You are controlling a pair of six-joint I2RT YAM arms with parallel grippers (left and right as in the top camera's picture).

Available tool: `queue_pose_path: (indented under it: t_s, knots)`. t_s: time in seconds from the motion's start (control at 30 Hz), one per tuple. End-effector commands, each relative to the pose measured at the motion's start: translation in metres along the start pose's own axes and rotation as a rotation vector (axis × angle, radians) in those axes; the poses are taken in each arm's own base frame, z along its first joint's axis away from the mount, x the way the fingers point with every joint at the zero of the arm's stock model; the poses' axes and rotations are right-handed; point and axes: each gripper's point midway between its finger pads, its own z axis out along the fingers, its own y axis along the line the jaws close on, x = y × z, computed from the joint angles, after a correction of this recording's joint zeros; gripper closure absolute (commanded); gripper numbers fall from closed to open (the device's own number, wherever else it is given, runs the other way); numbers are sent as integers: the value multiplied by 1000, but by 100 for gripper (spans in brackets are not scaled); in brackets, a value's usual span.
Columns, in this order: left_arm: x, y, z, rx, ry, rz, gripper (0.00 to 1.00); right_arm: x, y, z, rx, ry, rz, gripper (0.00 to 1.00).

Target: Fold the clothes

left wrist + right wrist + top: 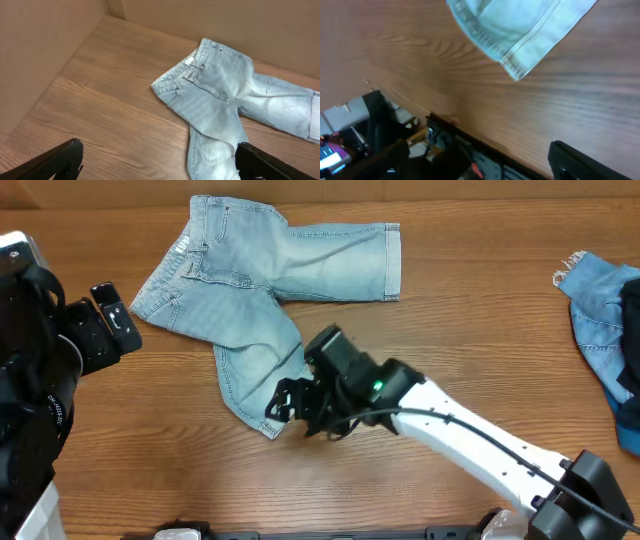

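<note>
Wooden table (480, 330) carries pale jeans (250, 290) and darker denim garments (602, 315).

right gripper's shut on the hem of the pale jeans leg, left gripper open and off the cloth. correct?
No. The right gripper is open, not shut on the hem: the right wrist view shows that hem of the pale jeans lying free on the table, apart from the gripper. The left gripper is open and off the cloth, as stated.

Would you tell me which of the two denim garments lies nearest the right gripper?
The pale light-blue jeans spread out in the middle: the open right gripper sits by one leg's hem, while the darker, frayed blue garment lies well away at the overhead view's right edge.
</note>
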Motion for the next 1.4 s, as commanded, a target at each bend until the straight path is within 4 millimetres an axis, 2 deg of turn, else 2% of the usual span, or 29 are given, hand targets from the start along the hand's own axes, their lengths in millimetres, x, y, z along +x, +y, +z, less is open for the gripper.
queue_pose_path:
  t_s: [0.0, 0.07, 0.2, 0.27, 0.37, 0.47, 0.73, 0.9, 1.13, 1.23, 1.27, 1.37]
  knots:
    - [1, -7, 0, 40, 9, -19, 0, 0, -2, 13, 35, -30, 115, 6]
    - [1, -7, 0, 40, 9, -19, 0, -2, -9, 24, 58, -18, 163, 6]
    - [1, -7, 0, 40, 9, -19, 0, 2, -15, 66, 35, 108, 245, 7]
    - [1, -7, 0, 40, 9, -18, 0, 1, -19, 78, 38, 129, 276, 10]
    - [1, -7, 0, 40, 9, -19, 0, -3, -19, 89, 22, 134, 272, 17]
    - [1, -7, 0, 40, 8, -19, 0, -7, -20, 94, 20, 122, 295, 17]
    - [1, -7, 0, 40, 9, -18, 0, 0, -42, 122, 67, 191, 395, 24]
    - [1, -7, 0, 40, 9, -18, 0, -5, -44, 126, 69, 173, 403, 42]
    - [2, -8, 0, 47, 12, -18, 0, -15, -42, 128, 54, 123, 386, 47]
    - [2, -8, 0, 48, 13, -18, 0, -23, -42, 128, 47, 90, 389, 57]
    - [2, -9, -1, 53, 16, -17, 0, -26, -43, 127, 48, 82, 393, 63]
    - [4, -13, -1, 74, 23, -17, 0, -32, -46, 125, 49, 70, 402, 67]
